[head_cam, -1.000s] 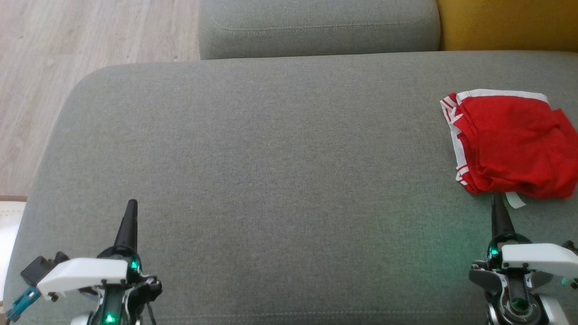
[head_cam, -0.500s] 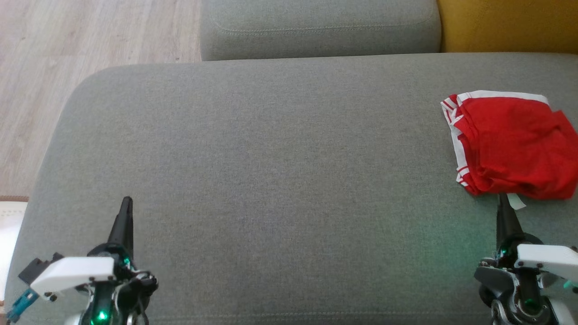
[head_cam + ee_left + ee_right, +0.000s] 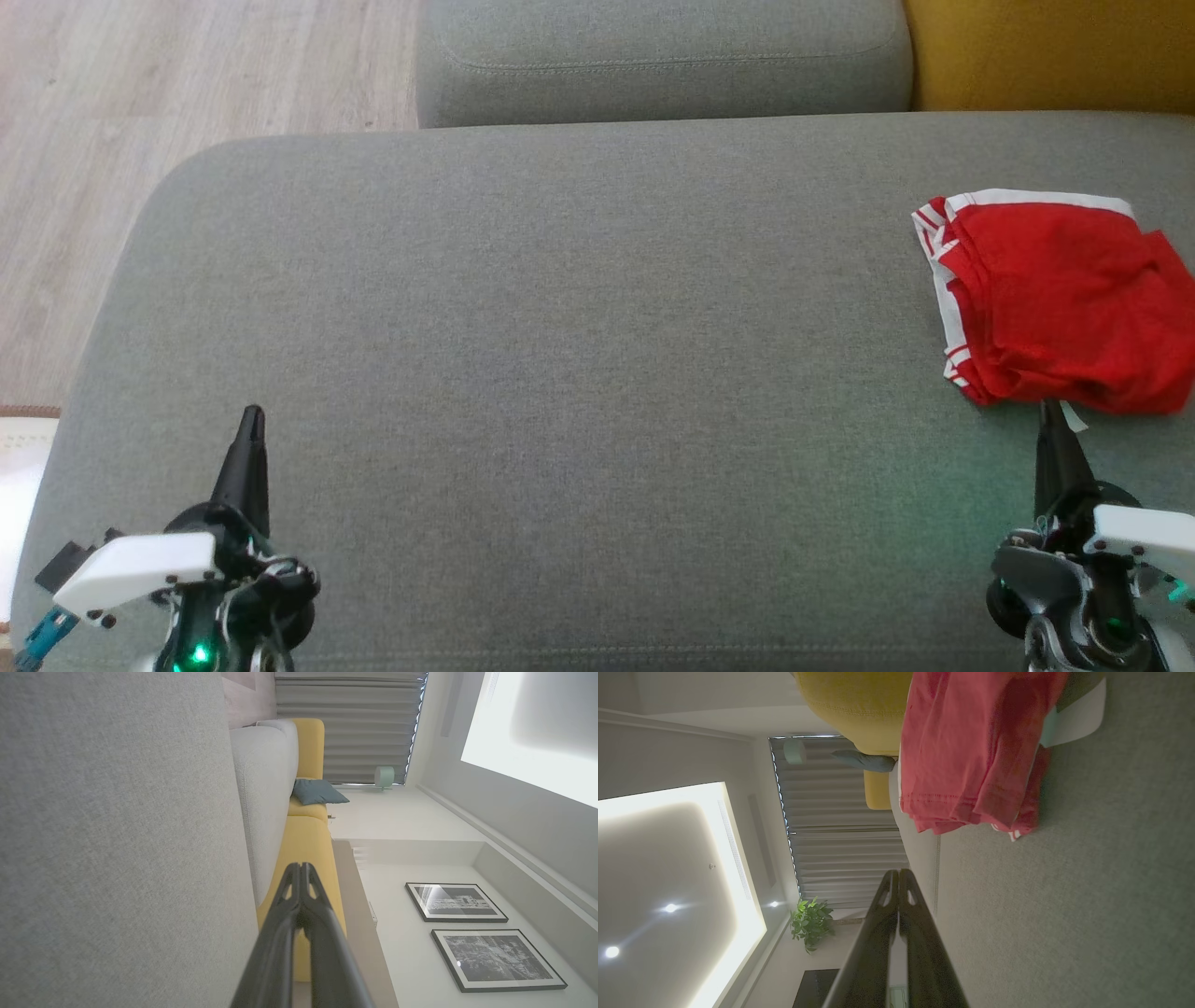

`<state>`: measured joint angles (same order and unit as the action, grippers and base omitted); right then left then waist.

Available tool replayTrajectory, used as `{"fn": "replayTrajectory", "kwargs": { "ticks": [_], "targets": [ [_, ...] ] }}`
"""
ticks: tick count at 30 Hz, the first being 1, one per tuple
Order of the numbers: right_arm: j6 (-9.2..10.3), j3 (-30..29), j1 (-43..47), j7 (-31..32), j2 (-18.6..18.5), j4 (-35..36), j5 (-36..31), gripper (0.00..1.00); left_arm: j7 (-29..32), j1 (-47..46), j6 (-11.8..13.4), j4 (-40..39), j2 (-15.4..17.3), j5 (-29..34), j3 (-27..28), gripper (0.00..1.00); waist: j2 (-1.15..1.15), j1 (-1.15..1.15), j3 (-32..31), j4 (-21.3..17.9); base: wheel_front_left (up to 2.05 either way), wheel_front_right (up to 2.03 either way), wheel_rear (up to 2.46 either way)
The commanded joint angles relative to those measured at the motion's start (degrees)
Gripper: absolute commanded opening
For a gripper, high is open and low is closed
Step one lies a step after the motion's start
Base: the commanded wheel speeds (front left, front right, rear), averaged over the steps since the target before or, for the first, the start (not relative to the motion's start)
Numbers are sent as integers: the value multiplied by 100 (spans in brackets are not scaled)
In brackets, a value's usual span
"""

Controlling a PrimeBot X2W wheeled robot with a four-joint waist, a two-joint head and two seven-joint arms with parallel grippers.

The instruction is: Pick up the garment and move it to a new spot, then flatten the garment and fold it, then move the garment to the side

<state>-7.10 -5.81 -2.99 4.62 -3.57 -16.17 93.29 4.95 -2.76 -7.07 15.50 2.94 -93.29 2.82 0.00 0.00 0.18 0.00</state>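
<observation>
Big grey sofa seat (image 3: 560,373) takes up most of the head view, with a grey back cushion (image 3: 653,56), a yellow one (image 3: 1046,47) and wood floor (image 3: 187,75) behind it. The wrist views add the room: the left one gets a curtain (image 3: 345,728), a blue pillow (image 3: 317,792) and two framed pictures (image 3: 455,902); the right one gets a lit ceiling panel (image 3: 668,882) and a plant (image 3: 810,921). Since a second ago the whole head picture has slid down a hair, so that's the camera. The garment (image 3: 1055,317) sits where it did on the seat, while the left gripper (image 3: 250,415) has drifted left and the right gripper (image 3: 1050,406) has slid right along the garment's near edge. Both have their fingers pressed together and hold nothing. The right tip looks just short of the cloth, though honestly it's hard to call from above. The garment is at the far right of the seat, running off the head view's right edge. It's red with white striped trim, folded over in loose rumpled layers, a small white tag (image 3: 1078,711) poking out on the near side.
</observation>
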Motion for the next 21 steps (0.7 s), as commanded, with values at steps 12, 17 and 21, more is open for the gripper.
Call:
{"fn": "replayTrajectory", "kwargs": {
  "ticks": [12,17,21],
  "targets": [
    [-39,85,-305,61,-45,223,17,0,53,-332,-42,-150,86,8,244,0,0,0,0,0,0,0,0],
    [-39,75,-306,69,-38,223,9,0,59,-333,-42,-150,80,15,252,0,0,0,0,0,0,0,0],
    [-39,67,-307,75,-32,222,3,0,64,-333,-42,-149,76,20,259,0,0,0,0,0,0,0,0]
  ]
}}
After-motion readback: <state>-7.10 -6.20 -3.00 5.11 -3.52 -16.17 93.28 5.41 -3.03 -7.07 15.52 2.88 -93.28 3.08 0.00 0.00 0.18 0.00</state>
